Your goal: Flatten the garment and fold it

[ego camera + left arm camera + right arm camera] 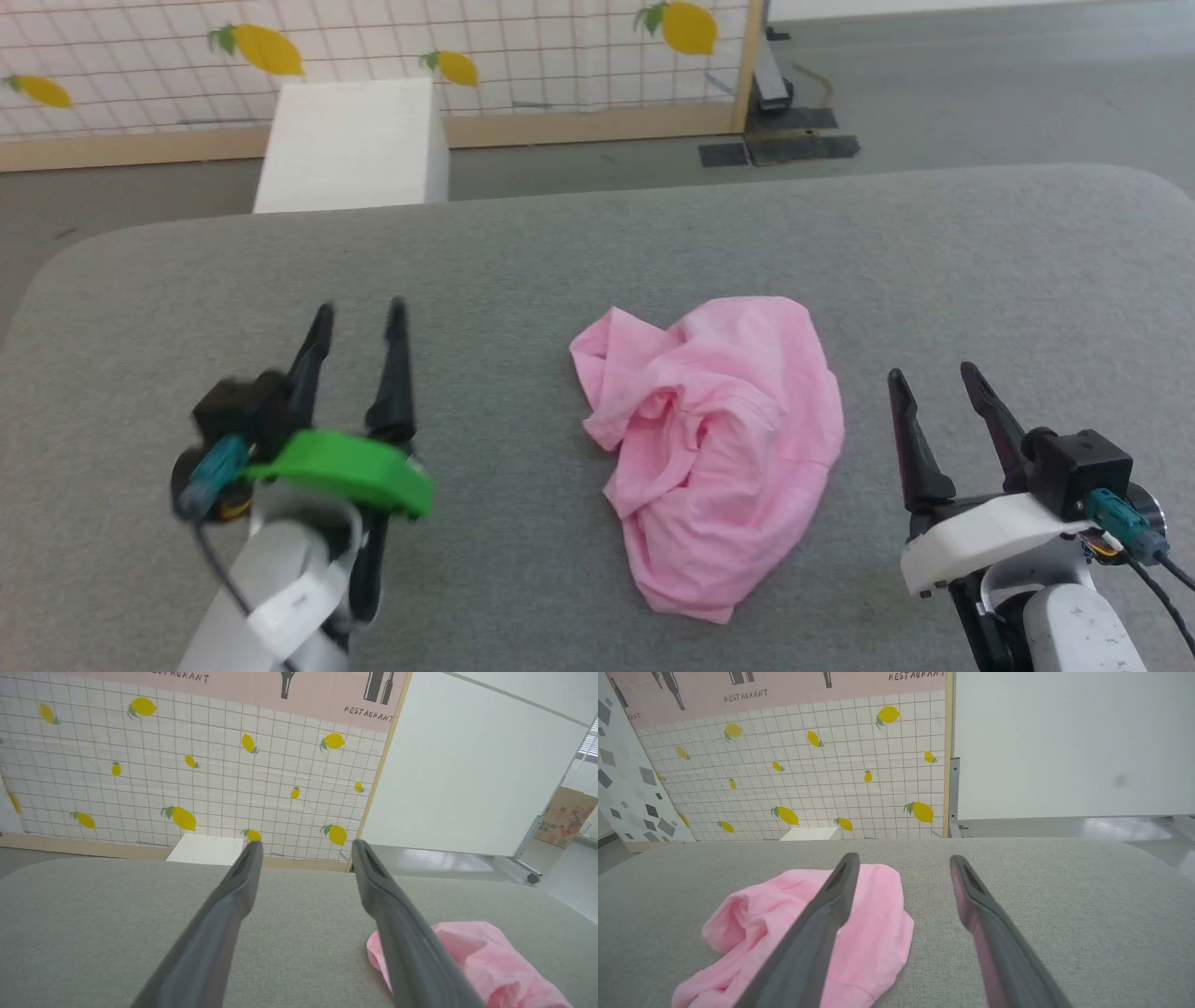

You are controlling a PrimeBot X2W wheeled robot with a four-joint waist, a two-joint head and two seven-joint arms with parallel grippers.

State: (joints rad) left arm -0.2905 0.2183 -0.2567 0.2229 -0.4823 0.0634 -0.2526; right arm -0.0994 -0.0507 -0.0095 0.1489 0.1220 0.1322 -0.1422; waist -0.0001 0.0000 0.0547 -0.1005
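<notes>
The light pink garment (pixel 714 448) lies crumpled in a heap on the grey table (pixel 523 261), between my two arms. My left gripper (pixel 359 317) hovers open to its left, fingers apart and empty. In the left wrist view the garment (pixel 490 956) shows at the lower right, past the right finger, with the left gripper (pixel 304 848) over bare table. My right gripper (pixel 934 376) is open and empty, just right of the heap. In the right wrist view the garment (pixel 873 933) lies left of and under the left finger of the right gripper (pixel 901 860).
A white box (pixel 350 145) stands on the floor beyond the table's far edge. Behind it runs a lemon-patterned tiled panel (pixel 373 56) with a wooden frame. The table's rounded corners (pixel 56 261) drop to grey floor on both sides.
</notes>
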